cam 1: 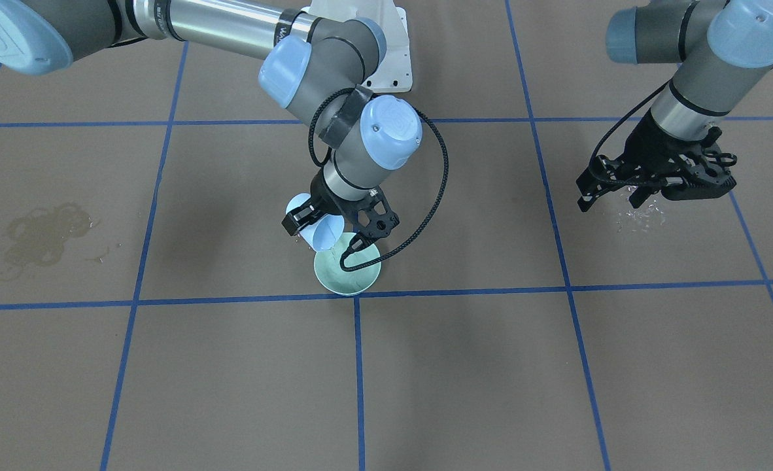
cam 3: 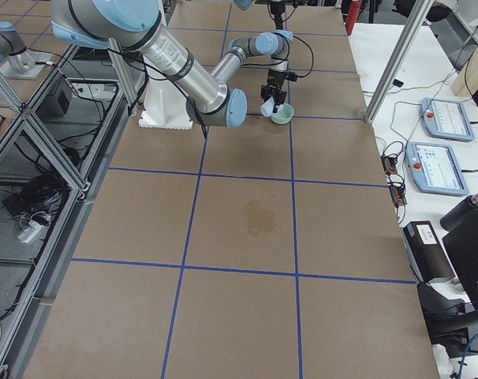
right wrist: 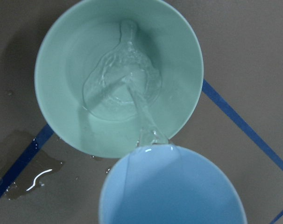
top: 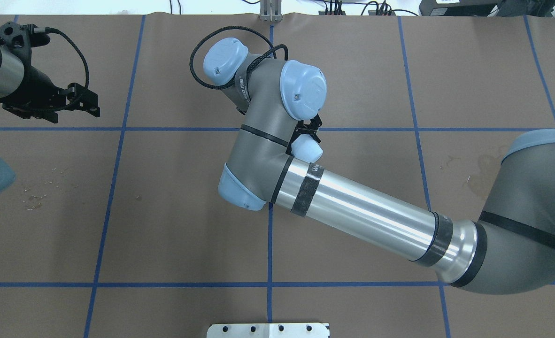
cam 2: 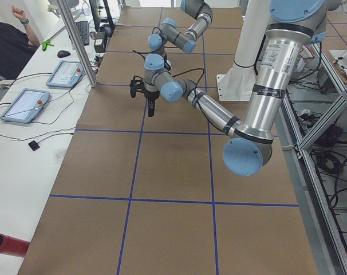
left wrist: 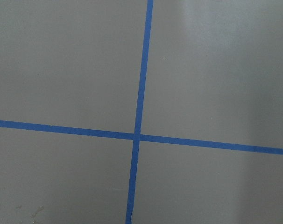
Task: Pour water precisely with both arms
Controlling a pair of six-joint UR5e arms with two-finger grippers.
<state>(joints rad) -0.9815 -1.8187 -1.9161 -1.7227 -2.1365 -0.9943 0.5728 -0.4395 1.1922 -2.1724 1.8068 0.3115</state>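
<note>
Falling water point(right wrist: 132, 91) below right jaws' cup point(right wrist: 172, 186)

The right arm point(top: 352, 206) enters the overhead view from four o'clock, elbow bent, with its wrist turned down over the table's centre. The right gripper point(cam 1: 329, 229) is clamped on a tilted cup point(cam 1: 324, 238). The left arm point(cam 1: 694, 78) hangs at ten o'clock, and the left gripper point(cam 1: 610, 200) points down with its jaws apart.

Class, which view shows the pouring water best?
Right wrist view: the water streams from the blue cup into the green bowl. Front and right exterior views make it too small; others miss it.
</note>
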